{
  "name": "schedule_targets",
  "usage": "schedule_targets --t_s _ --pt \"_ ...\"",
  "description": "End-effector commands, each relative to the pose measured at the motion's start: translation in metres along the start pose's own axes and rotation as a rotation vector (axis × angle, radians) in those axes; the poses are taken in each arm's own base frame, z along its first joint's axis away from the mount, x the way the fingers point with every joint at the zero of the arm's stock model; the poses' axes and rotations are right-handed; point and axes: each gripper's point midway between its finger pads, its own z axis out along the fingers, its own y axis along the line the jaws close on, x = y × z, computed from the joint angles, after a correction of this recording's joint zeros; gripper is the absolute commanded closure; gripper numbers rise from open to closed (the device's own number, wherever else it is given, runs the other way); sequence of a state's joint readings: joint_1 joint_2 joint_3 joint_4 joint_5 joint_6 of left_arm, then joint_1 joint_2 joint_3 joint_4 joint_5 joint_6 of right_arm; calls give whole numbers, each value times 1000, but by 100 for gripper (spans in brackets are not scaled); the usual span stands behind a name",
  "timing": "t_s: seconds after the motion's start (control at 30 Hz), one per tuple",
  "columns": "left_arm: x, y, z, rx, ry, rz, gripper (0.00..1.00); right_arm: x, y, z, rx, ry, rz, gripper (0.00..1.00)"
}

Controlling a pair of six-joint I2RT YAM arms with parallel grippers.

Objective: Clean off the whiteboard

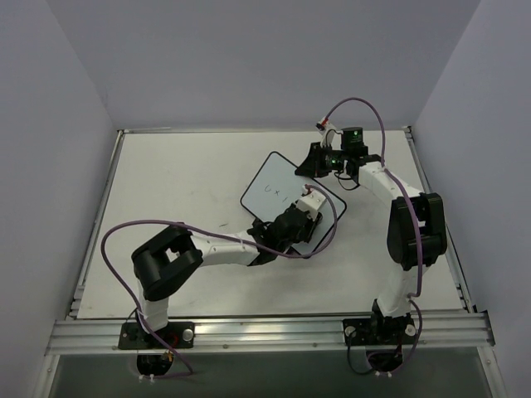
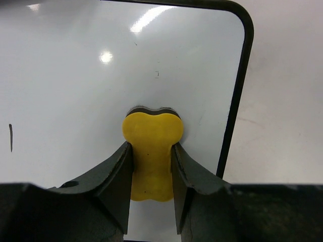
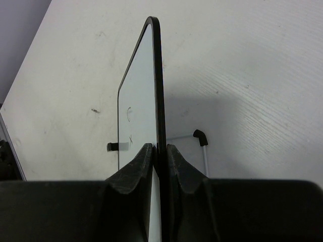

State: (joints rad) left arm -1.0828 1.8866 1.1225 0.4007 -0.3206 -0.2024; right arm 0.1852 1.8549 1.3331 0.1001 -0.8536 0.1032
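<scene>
From above, the white tabletop sits between pale lilac walls, with an aluminium rail along its near edge. The whiteboard lies turned cornerwise, slightly toward the far edge and right of centre. The left gripper is over the board's near-right part. The right gripper meets its far-right edge. Purple cables loop off both arms.

In the left wrist view, the left gripper has its jaws closed on a yellow eraser, whose dark underside is against the glossy whiteboard. A short dark mark shows at the left. The black frame borders bare tabletop.

In the right wrist view, the right gripper pinches the frame of the whiteboard, which is seen edge-on. Faint marks remain on its face. A small black foot shows beside it, and its shadow falls on the tabletop.
</scene>
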Motion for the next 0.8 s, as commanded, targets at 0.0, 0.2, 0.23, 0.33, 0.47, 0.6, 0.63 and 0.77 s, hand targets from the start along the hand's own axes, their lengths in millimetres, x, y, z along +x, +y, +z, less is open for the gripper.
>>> schedule_targets --t_s 0.0,0.2,0.23,0.33,0.47,0.6,0.63,0.77 --pt "64 -10 1 43 142 -4 98 -12 37 -6 -72 -13 -52 100" --pt "71 28 1 -72 142 -49 98 -11 37 -5 -71 -11 -54 100" --pt "71 35 1 -84 144 -60 98 -12 38 -5 -71 -13 -56 100" --pt "76 64 2 -137 158 -91 98 -12 39 -6 -71 -14 -59 100" --pt "81 101 0 -207 162 -139 98 -11 39 -6 -68 -12 -60 100" --pt "88 137 -6 -277 163 -175 98 -10 39 -5 -70 -8 -59 100" --pt "89 143 -7 -289 163 -183 98 -10 39 -5 -70 -8 -59 100" --pt "89 167 -8 -336 158 -216 98 -10 40 -5 -71 -8 -61 100"
